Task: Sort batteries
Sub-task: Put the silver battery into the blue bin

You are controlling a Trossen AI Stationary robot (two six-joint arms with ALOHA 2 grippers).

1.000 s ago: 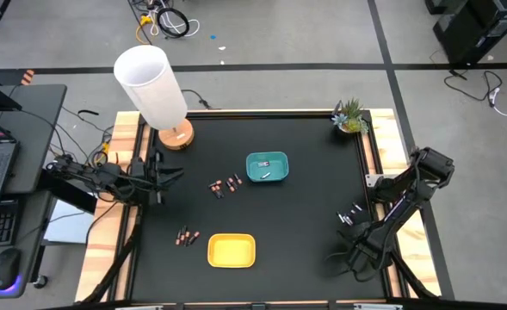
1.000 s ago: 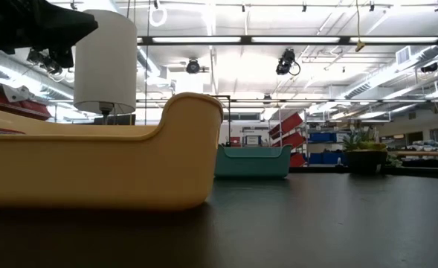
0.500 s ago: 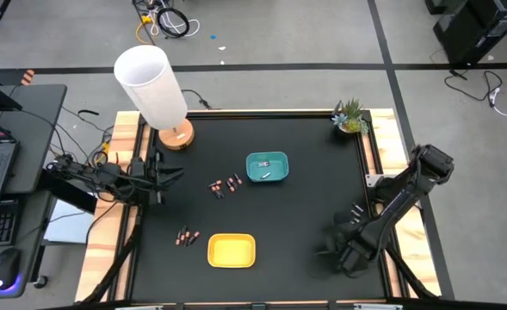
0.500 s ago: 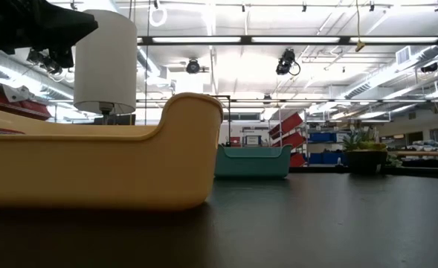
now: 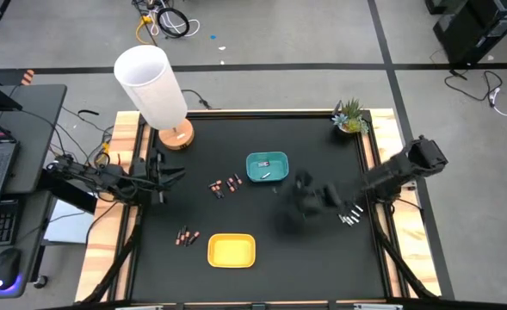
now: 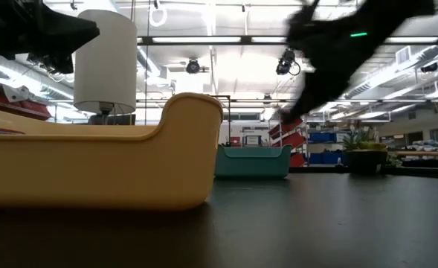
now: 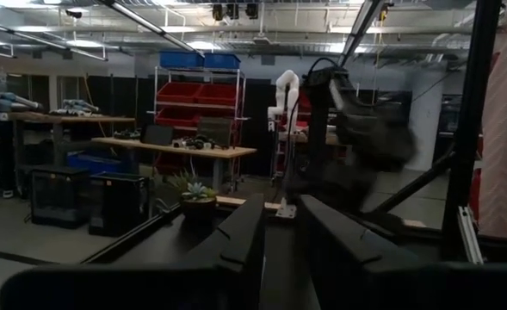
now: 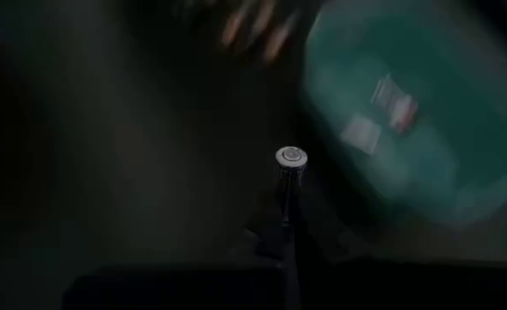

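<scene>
My right gripper (image 5: 298, 195) hangs blurred over the table's middle, just near-right of the teal tray (image 5: 267, 167), shut on a silvery battery (image 8: 288, 176). The teal tray holds a few silvery cells (image 8: 389, 105). Copper-ended batteries lie in two small groups on the table: one (image 5: 225, 185) left of the teal tray, one (image 5: 188, 236) left of the yellow tray (image 5: 231, 250). More silvery cells (image 5: 349, 217) lie near the right edge. My left gripper (image 5: 174, 175) waits at the left edge, its fingers slightly open. My right gripper pinches the silvery battery between its two fingers (image 8: 272, 234). The battery lies along the fingers and sticks out ahead of them, its round end cap (image 8: 291, 156) pointing forward. It is lifted clear of the table, above the dark mat beside the teal tray.
A lamp with a white shade (image 5: 150, 84) on a wooden base (image 5: 177, 135) stands at the far left corner. A small potted plant (image 5: 349, 116) stands at the far right corner. A laptop and cables sit off the table to the left.
My right arm has swung fast from the near right corner up and toward the table's middle, ending beside the teal tray, and now shows high in the low view. The left arm and both trays have kept still.
</scene>
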